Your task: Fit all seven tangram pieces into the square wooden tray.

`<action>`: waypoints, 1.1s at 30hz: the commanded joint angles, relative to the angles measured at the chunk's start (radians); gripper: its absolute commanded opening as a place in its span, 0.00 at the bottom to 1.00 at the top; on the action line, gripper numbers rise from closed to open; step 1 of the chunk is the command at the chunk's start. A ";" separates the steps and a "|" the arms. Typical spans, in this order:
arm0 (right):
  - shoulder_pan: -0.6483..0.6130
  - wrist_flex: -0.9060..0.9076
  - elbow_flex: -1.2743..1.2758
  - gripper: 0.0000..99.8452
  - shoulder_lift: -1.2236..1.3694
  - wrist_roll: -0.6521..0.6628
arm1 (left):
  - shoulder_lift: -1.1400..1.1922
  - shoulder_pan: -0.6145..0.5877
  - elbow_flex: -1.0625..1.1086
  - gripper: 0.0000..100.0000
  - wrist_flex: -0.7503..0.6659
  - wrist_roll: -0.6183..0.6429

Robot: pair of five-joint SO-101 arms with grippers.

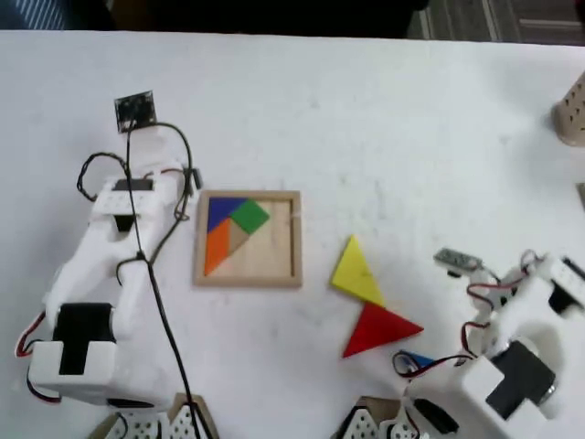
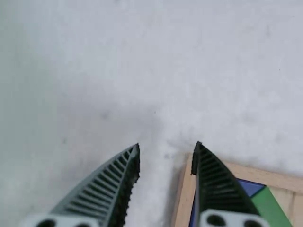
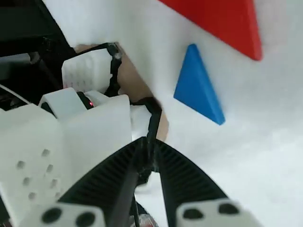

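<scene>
Wooden tray (image 1: 296,238) sits mid-worktop (image 1: 384,119), and four coloured bits are already in its left half. A blue piece (image 1: 219,213) is in the far-left corner, a green piece (image 1: 249,216) is touching it on the right, an orange piece (image 1: 218,245) is on the near side of the blue, and a brown piece is between the orange and the green.

The other pieces are all off to the tray's right. The yellow triangle (image 1: 356,272) is near the tray's right rim. The red triangle (image 1: 377,329) is just past it, and the two look like they meet at a corner. The small blue triangle (image 1: 416,359) is further out again, beside the red one.

The left arm (image 1: 110,238) is stretched out along the tray's left side. The left gripper (image 2: 166,156) is at the tray's far-left corner with its jaws spread and nothing between them. One jaw is over the tray's corner rim and the other is over bare worktop just outside it.

The right arm (image 1: 512,347) is folded back on itself, well apart from the tray, out beyond the red triangle. On the right gripper (image 3: 149,151) the jaws are pressed together at the tips, not pinching any piece, and they point at the arm's own white housing and a black cable (image 3: 154,111).
</scene>
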 commanded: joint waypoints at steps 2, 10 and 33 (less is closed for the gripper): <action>0.013 -0.182 0.184 0.02 -0.041 0.026 | -0.005 0.022 -0.061 0.20 0.005 -0.009; -0.131 -0.203 0.198 0.02 -0.027 0.011 | -0.008 0.021 -0.060 0.20 0.005 -0.009; -0.364 -0.458 0.023 0.02 -0.025 -0.502 | -0.010 0.019 -0.057 0.20 0.005 -0.009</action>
